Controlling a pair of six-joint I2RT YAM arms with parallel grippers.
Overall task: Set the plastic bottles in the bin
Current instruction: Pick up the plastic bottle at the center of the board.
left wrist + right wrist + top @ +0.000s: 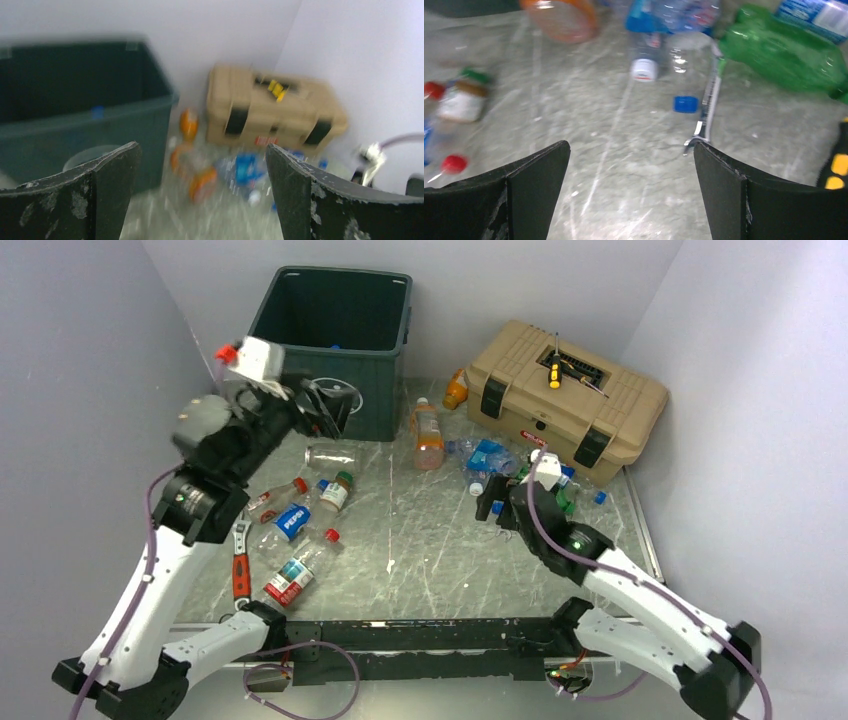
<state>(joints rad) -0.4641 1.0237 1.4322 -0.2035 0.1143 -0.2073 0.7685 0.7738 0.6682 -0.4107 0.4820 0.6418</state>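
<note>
The dark green bin [330, 340] stands at the back left, with something blue just showing inside it. My left gripper [335, 405] hovers in front of the bin's front wall [75, 120], open and empty [202, 147]. Plastic bottles lie on the table: a clear one [328, 455], a Pepsi one [290, 522], a red-labelled one [295, 575], an orange one [428, 435] and a blue-labelled cluster [487, 455]. My right gripper [490, 502] is low over the table near that cluster, open and empty [631, 145]. Ahead of it lie a white-capped clear bottle [644, 55] and a green bottle [784, 52].
A tan toolbox [565, 400] sits at the back right with a yellow-handled screwdriver [554, 375] on its lid. A blue-capped clear bottle [686, 103] and a wrench lie close to my right fingers. A red-handled tool [241, 570] lies near the left arm. Walls close in on three sides.
</note>
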